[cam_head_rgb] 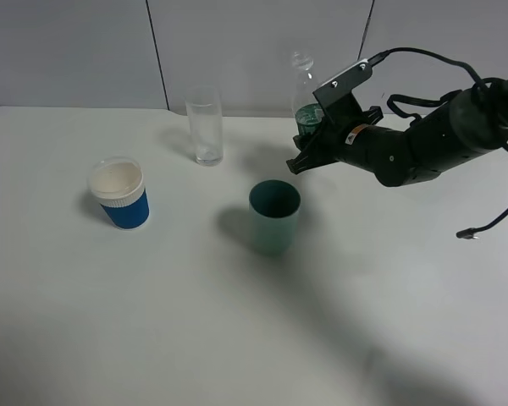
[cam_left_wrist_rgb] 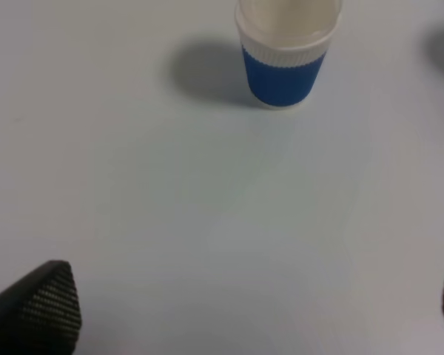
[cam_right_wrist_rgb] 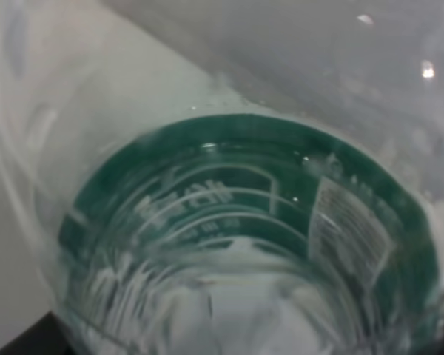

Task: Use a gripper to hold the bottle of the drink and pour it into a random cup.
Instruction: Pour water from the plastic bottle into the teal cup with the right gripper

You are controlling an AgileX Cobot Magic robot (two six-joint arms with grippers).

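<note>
The right arm stretched in near level from the right, the right pincer clamped on the upright bottle, near the cup, behind it. The left pincer stood wide over the desk.

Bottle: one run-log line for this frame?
phase: pre-pour | right gripper: shut on bottle | bottle: upright, behind cup, not tilted | cup: teal, upright | left gripper: open, empty

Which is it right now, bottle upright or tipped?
Upright. In the high view the bottle stands neck-up in the right hand, behind the teal cup, not leaning over it.
</note>
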